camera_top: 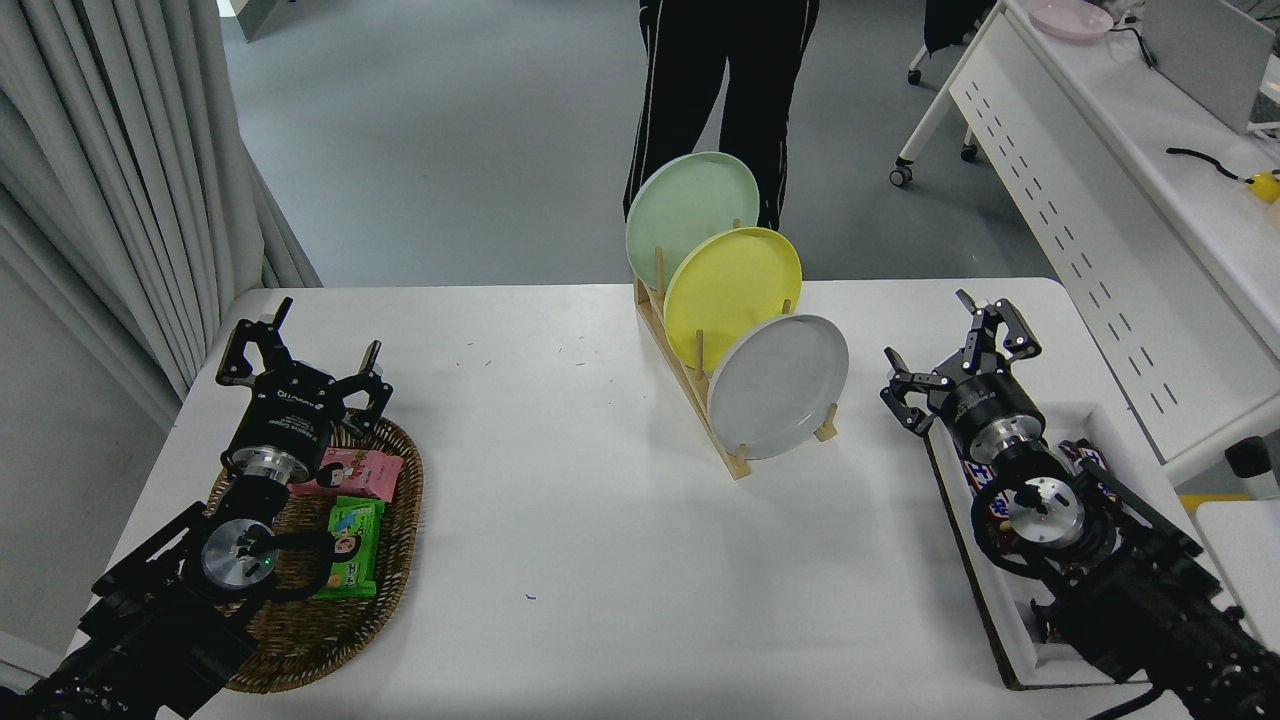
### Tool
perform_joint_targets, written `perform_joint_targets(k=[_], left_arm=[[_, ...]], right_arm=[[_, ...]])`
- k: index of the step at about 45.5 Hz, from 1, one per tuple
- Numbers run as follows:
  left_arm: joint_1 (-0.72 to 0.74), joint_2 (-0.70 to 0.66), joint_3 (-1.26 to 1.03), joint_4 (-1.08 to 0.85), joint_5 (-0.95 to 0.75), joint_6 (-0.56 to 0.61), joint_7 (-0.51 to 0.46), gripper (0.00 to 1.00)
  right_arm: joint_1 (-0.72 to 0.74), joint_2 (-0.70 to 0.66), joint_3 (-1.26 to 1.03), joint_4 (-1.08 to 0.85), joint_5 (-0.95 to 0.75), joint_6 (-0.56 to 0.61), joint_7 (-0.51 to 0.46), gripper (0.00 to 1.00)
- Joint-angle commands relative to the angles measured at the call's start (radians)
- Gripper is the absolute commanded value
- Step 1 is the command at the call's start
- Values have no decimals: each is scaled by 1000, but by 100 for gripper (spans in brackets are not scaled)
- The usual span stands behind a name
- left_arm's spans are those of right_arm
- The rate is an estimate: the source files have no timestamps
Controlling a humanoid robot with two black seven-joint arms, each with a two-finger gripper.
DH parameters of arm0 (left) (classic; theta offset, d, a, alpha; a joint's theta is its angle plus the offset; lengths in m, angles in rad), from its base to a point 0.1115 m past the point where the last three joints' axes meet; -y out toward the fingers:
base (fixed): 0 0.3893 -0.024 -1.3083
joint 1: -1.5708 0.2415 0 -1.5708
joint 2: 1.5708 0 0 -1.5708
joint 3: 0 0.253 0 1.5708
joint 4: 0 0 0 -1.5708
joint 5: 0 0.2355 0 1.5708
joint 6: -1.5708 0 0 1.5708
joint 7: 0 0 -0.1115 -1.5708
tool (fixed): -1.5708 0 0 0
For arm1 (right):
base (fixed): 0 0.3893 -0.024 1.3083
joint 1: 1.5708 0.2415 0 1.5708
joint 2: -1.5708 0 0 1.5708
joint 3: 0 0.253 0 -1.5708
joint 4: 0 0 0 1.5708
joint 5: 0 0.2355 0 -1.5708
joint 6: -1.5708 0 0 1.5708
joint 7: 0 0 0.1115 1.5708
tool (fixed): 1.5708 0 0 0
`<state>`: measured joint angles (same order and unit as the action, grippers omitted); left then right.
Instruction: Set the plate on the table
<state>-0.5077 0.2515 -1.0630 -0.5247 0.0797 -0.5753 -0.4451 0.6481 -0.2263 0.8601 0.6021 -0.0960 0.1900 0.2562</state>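
The light grey plate stands on edge in the front slot of a wooden rack on the white table. A yellow plate and a pale green plate stand behind it. My right gripper is open and empty, just right of the grey plate and apart from it. My left gripper is open and parked at the lower left above a wicker basket.
The wicker basket holds snack packets at the left. A white tray with chocolate bars lies under my right arm. A person's legs stand behind the table. A white desk is at the right.
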Motion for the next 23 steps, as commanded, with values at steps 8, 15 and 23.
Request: perform_joint_targets(k=[8, 15, 23], left_arm=[[0, 0, 0, 0, 0, 0, 0, 100], [0, 0, 0, 0, 0, 0, 0, 100], [0, 0, 0, 0, 0, 2, 0, 100]], right_arm=[[107, -166, -415, 93, 153, -3, 0, 100], [163, -243, -602, 188, 209, -3, 0, 100], [232, -329, -759, 284, 220, -3, 0, 100]])
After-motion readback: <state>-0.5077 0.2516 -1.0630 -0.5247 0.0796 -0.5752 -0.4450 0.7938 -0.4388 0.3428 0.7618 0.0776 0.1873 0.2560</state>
